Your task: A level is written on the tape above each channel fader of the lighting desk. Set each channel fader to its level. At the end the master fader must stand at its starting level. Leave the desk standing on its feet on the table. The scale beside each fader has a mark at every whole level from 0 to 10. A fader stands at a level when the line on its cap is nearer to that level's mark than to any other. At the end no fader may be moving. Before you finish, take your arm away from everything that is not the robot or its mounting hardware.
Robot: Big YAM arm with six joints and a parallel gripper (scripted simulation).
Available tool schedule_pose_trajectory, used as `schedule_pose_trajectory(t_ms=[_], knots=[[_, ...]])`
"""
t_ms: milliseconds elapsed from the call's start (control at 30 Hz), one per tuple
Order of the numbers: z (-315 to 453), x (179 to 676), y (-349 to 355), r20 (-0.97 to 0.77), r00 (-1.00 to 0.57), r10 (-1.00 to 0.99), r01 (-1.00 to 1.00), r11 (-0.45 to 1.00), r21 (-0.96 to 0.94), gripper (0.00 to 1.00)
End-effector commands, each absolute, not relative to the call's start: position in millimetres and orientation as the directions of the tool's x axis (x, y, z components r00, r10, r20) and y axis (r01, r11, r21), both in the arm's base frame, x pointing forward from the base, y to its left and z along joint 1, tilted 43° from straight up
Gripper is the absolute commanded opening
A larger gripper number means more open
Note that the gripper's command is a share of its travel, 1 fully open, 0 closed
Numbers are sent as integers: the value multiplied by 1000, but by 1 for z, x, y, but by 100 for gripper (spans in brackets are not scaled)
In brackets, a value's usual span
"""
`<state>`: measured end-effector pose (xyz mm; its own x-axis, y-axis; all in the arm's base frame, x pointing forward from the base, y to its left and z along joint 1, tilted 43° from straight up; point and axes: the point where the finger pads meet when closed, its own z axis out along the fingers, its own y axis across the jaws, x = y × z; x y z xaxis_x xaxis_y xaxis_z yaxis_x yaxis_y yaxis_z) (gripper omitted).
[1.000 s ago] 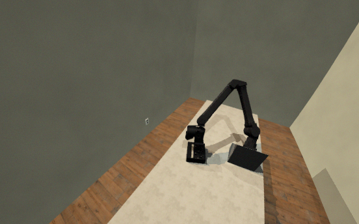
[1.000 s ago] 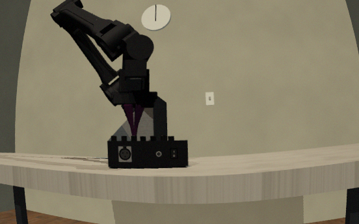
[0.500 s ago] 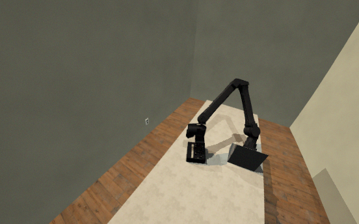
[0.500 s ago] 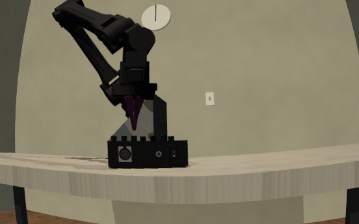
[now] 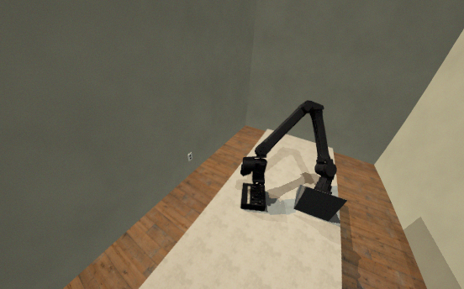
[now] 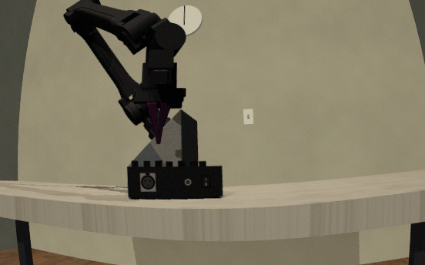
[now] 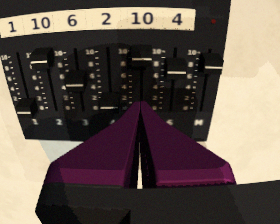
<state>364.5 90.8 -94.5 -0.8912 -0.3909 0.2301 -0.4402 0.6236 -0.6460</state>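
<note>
Pincer (image 6: pixel 158 142) (image 7: pixel 139 111), closed on nothing, hovers above the desk (image 5: pixel 253 208) (image 6: pixel 175 182) (image 7: pixel 56 131) (black, box-like).

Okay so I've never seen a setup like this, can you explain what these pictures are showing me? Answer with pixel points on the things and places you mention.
It's one jointed black robot arm (image 5: pixel 284 128) (image 6: pixel 108 58) on a table (image 5: pixel 245 252) (image 6: pixel 286 216). The top picture looks down from high up; the exterior one looks across the table at the back of a black lighting desk (image 5: pixel 253 207) (image 6: pixel 175 192) (image 7: pixel 211 30), with its sockets and switch. The wrist picture looks past the purple-fingered gripper (image 6: pixel 158 142) (image 7: pixel 140 104) at that desk: sliding faders, with numbers on a tape (image 7: pixel 93 21) above them. The fingers are shut with nothing between them, raised above the desk.
</note>
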Motion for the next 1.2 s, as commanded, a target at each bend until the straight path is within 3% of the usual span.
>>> schedule_pose_trajectory(t_ms=[0, 500, 1167], knots=[[-86, 384, 105, 191, -899, -394, -417, 638, -647, 0], [-75, 418, 90, 194, -899, -391, -417, 636, -650, 0], [-76, 417, 96, 191, -896, -400, -421, 633, -649, 0]])
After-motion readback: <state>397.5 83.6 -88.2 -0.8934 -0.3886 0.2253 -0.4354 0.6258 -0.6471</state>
